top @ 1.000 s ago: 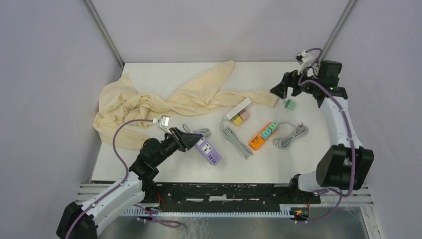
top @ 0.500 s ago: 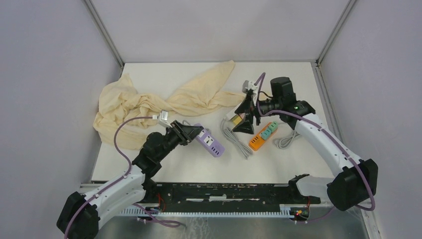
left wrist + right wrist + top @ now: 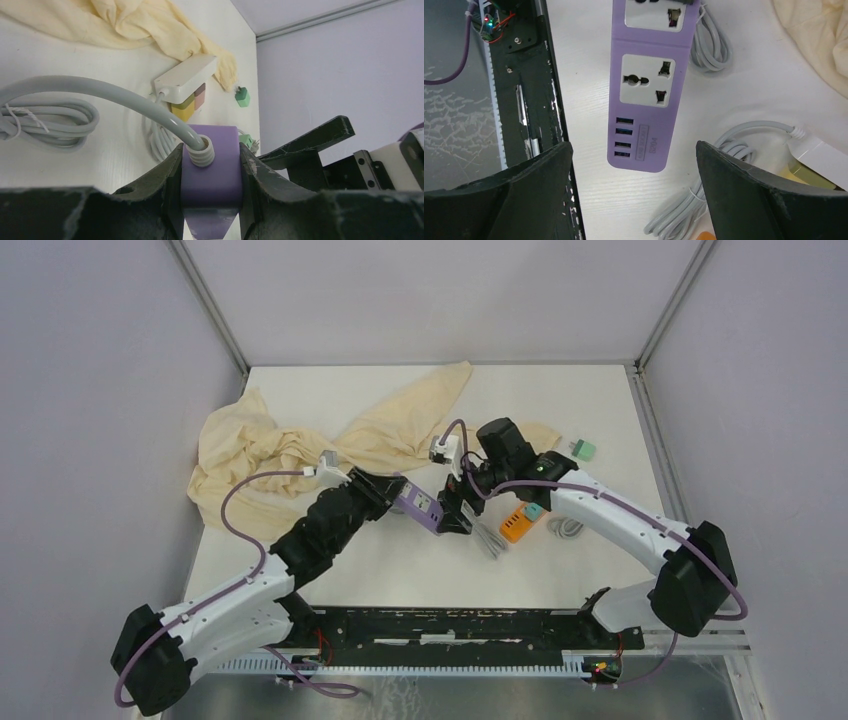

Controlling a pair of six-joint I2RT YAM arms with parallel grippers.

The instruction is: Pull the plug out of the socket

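A purple power strip [image 3: 418,506] with a grey cord is held at its cord end by my left gripper [image 3: 388,495], shut on it; the left wrist view shows both fingers pressed on its sides [image 3: 215,170]. My right gripper [image 3: 455,510] is open, its fingers straddling the strip's free end [image 3: 649,85] from above without touching. The two sockets visible there hold no plug. An orange strip [image 3: 515,526] carries green plugs [image 3: 534,510]. A white strip [image 3: 187,80] carries a yellow plug [image 3: 182,107] and a pink plug [image 3: 200,95].
A loose green plug [image 3: 583,449] lies at the back right. A cream cloth [image 3: 300,445] covers the back left. Coiled grey cords [image 3: 488,537] lie between the strips. The black rail [image 3: 450,625] runs along the near edge.
My right arm swung from the back right corner to the middle and now spreads open over the purple strip. My left gripper carried the strip a little farther back.
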